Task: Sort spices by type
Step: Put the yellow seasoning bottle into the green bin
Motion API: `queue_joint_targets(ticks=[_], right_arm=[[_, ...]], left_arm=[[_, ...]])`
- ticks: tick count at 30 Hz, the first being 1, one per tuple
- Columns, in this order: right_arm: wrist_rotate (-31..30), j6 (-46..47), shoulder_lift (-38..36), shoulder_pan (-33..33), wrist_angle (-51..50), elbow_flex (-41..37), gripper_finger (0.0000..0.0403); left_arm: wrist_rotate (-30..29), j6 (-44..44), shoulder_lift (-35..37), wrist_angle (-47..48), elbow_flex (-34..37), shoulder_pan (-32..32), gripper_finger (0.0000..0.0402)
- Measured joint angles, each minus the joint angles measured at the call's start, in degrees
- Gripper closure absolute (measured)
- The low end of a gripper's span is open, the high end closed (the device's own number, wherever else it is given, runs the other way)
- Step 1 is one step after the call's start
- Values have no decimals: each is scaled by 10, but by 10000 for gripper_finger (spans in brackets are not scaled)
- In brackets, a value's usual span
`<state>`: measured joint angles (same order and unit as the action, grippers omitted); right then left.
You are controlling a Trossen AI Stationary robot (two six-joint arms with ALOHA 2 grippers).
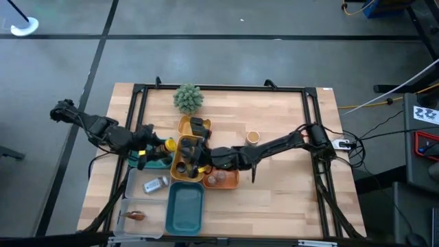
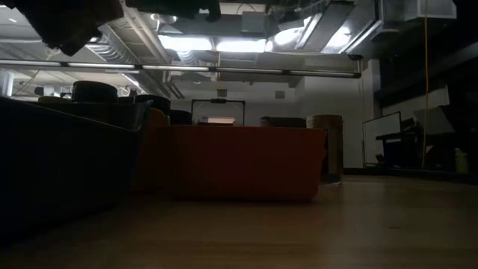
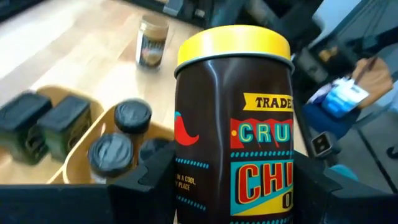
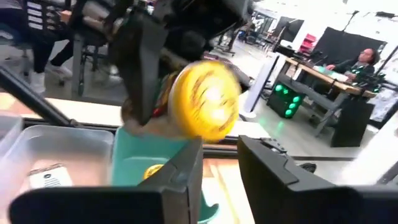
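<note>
**A:** Right, starting with the big picture: where is everything sitting on the surface (image 1: 274, 199)?

**B:** The trays are clustering left of centre in the high view. The yellow tray (image 1: 184, 125) is sitting in the middle, and both arms are meeting beside it. The left arm is coming in from the left edge, the right arm from the right.

**A:** And the claws?

**B:** The left claw (image 1: 156, 146) is pinching a dark jar with a yellow lid (image 3: 233, 124) round its body, tipped well over and lifted off the surface. The right claw (image 4: 221, 180) is hovering near the yellow tray. Its fingers are standing a little apart with nothing between them.

**A:** So what is making this step go well?

**B:** I'm thinking it's turning that jar upright while it is travelling. It's tall, so it is probably going to tip easily on release. A small teal tray (image 4: 134, 158) is lying just below it, and something yellow is showing inside, so a matching lid may belong there.

**A:** Anything to steer clear of?

**B:** The dark-capped jars (image 3: 132, 115) are standing close together in the yellow tray, toward the lower left of the left wrist view. The right claw is crowding the same spot, so I'd be lowering slowly and letting go only once the base is resting flat.
</note>
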<state>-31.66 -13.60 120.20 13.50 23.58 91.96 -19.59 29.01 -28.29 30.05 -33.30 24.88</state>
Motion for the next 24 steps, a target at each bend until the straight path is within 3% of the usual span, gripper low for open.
queue_joint_targets(ticks=[12, 18, 24], right_arm=[[45, 32, 12, -16, 27, 0, 351], [102, 32, 12, -23, 37, -1, 375], [106, 31, 12, -23, 47, -1, 392]], left_arm=[[-3, -28, -3, -30, 0, -1, 204], [-3, -38, -15, -37, 0, -1, 204], [-1, -42, -18, -39, 0, 0, 204]])
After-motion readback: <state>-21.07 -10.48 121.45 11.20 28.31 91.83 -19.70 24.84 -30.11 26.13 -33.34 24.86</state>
